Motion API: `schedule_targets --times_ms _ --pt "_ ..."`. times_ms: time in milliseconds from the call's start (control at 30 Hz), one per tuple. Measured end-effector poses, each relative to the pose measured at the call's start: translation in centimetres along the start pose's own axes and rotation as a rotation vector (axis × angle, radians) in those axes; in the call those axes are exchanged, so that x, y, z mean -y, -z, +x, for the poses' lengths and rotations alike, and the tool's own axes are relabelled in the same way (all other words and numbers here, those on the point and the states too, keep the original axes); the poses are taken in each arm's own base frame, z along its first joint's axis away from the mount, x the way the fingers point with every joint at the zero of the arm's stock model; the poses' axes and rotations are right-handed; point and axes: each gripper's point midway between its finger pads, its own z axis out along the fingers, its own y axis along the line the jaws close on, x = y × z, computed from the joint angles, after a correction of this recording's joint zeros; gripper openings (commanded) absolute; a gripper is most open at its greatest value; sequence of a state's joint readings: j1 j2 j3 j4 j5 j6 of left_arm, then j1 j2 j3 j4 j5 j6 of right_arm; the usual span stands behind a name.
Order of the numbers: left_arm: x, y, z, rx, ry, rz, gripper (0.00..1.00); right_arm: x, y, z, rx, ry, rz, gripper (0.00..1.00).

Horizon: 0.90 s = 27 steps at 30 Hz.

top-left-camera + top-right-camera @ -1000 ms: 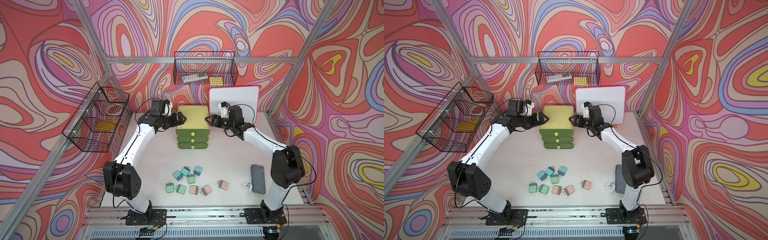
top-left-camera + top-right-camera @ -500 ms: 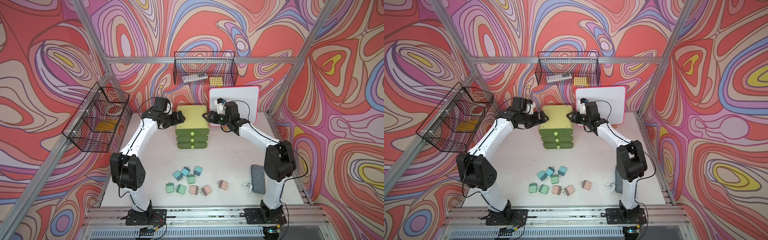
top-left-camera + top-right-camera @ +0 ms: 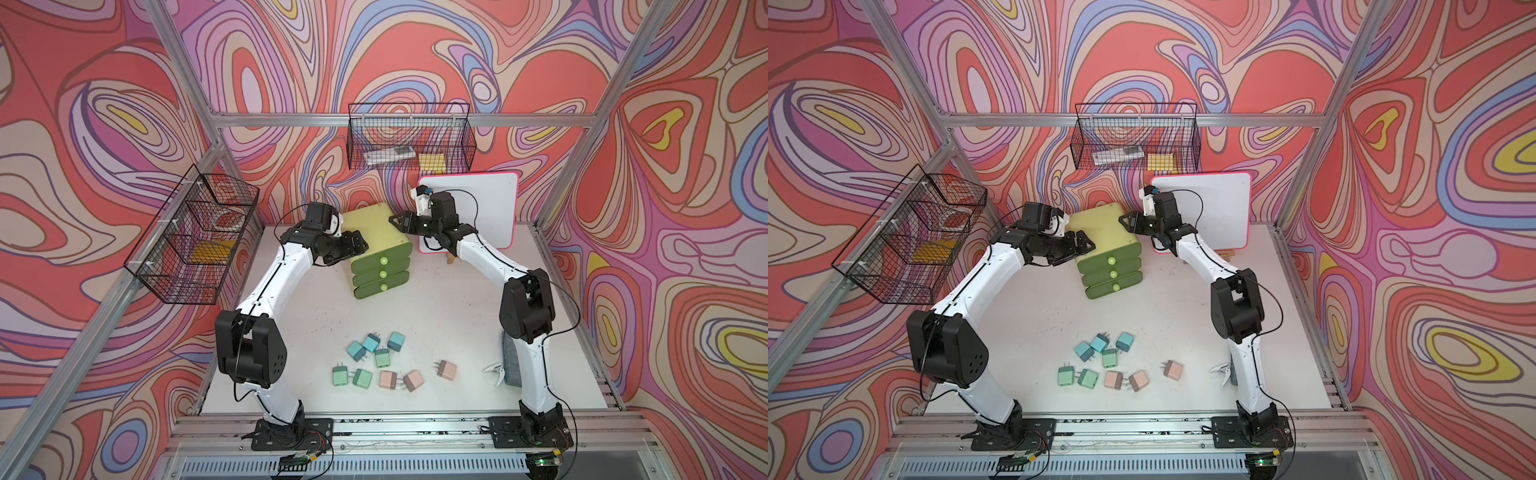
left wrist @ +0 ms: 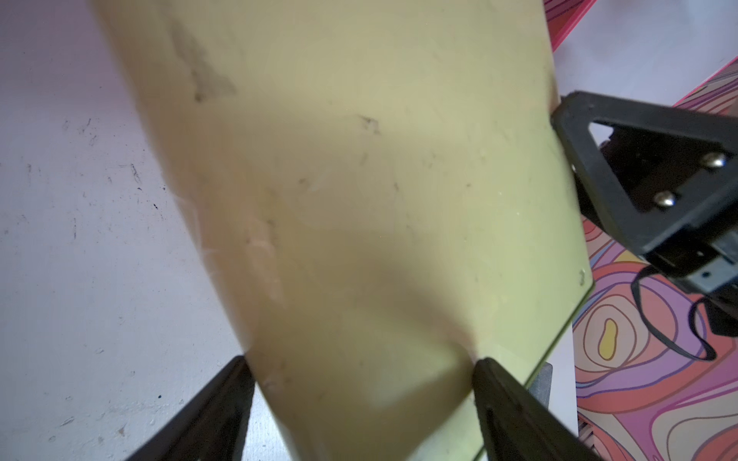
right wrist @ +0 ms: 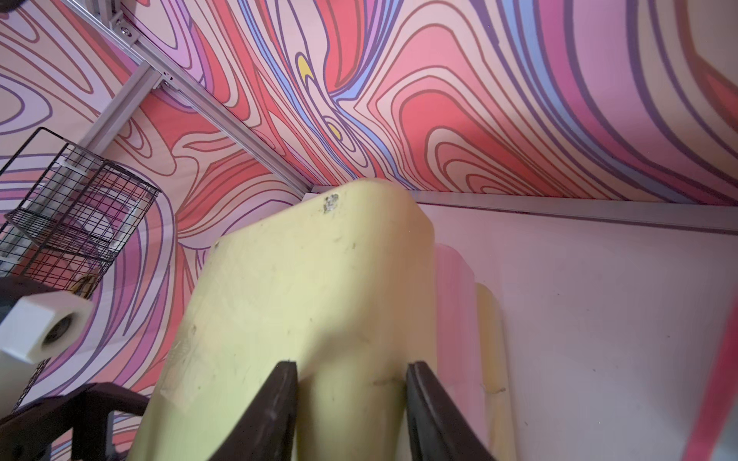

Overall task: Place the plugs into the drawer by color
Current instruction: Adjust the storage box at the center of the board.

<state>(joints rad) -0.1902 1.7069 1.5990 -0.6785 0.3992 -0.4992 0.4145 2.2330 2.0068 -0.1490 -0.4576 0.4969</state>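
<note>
The drawer (image 3: 376, 232) is a lime-yellow chest with three olive fronts, standing at the back middle of the table, all three shut. My left gripper (image 3: 360, 245) is open around its front-left top corner; in the left wrist view the fingers (image 4: 495, 399) stand wide apart at the chest's body (image 4: 359, 199). My right gripper (image 3: 395, 219) is shut on the back-right top corner, straddling the edge (image 5: 351, 383). The plugs lie loose near the front: three teal (image 3: 370, 343), three mint (image 3: 362, 378), three pinkish (image 3: 412, 380).
A white board with a pink rim (image 3: 478, 208) leans behind the right arm. Black wire baskets hang on the back wall (image 3: 409, 141) and the left wall (image 3: 195, 237). A grey pad (image 3: 509, 361) and a white clip (image 3: 494, 370) lie beside the right arm's base.
Both grippers stayed at the chest; the right one moved left and back, the left one slightly to the front. The chest has turned slightly. The plugs have not moved.
</note>
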Motion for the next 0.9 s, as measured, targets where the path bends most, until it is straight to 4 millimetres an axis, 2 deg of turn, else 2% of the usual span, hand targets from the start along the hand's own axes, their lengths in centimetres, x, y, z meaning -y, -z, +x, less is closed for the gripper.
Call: schedule_targets --times_ms 100,267,333,533,600,700,800,900 --pt "-0.1 0.3 0.1 0.001 0.001 -0.01 0.85 -0.4 -0.8 -0.3 -0.004 0.021 -0.01 0.46" --pt "-0.4 0.4 -0.3 0.02 0.006 -0.034 0.85 -0.7 0.2 0.2 -0.036 0.094 0.039 0.47" --pt "-0.3 0.8 -1.0 0.043 0.008 -0.045 0.86 -1.0 1.7 0.8 -0.051 0.119 0.071 0.47" --pt "-0.8 1.3 -2.6 0.106 0.032 -0.074 0.87 -2.8 7.9 2.8 -0.032 0.156 0.122 0.47" --pt "-1.1 1.1 -2.7 0.109 0.041 -0.083 0.87 -3.3 9.1 3.5 -0.014 0.164 0.125 0.47" --pt "-1.6 0.5 -2.7 0.103 0.047 -0.099 0.88 -3.8 9.0 5.3 -0.009 0.166 0.105 0.47" --pt "-2.2 -0.1 -2.9 0.098 0.056 -0.107 0.88 -3.8 7.8 7.8 -0.045 0.158 0.09 0.47" --pt "-2.4 -0.1 -3.7 0.116 0.059 -0.104 0.88 -3.8 6.4 9.2 -0.068 0.153 0.073 0.47"
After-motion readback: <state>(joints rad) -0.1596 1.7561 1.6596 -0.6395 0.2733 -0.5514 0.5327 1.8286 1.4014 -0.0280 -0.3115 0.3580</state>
